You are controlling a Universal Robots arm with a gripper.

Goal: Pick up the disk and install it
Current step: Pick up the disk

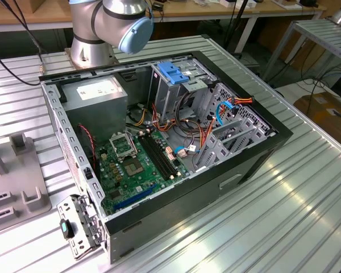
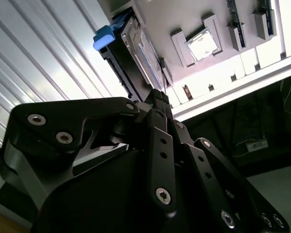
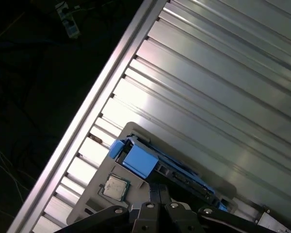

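1. hidden / unclear
- claw (image 2: 160, 97): its black links cover the lower part of both wrist views. how near its front end is to the disk (image 2: 133, 68) can't be told, any contact pt would be masked by the links. claw state (released, clenched or grasping): clenched.
- in the first wrist view the disk's lower edge is hidden behind the claw.
- arm (image 1: 111, 23): upper part cut off by the exterior view's top edge. base and one joint w/ a pale blue cap are visible.

2. materials / shapes
- table (image 3: 208, 73): bare ribbed aluminium w/ long parallel grooves, shiny.
- holder (image 3: 94, 199): flat matt grey plate w/ recesses, lying on the table.
- chip (image 3: 115, 187): small, square, silver lid. it is seated in a holder recess just beside the disk.
- computer case (image 1: 261, 153): black sheet-metal box lying on the table, open side up. inside are a green circuit board (image 1: 131, 170), a grey power box (image 1: 96, 96), a blue bracket (image 1: 173, 73) on a metal cage, and mixed wires (image 1: 202, 136).

3. disk
- location: stands on edge in the holder, claw's distance from it unclear.
- look: flat rectangular body in dark metal. a blue plastic frame runs along the edges, w/ a lighter blue tab (image 2: 106, 36) at one end. one face carries a pale label, print not legible.
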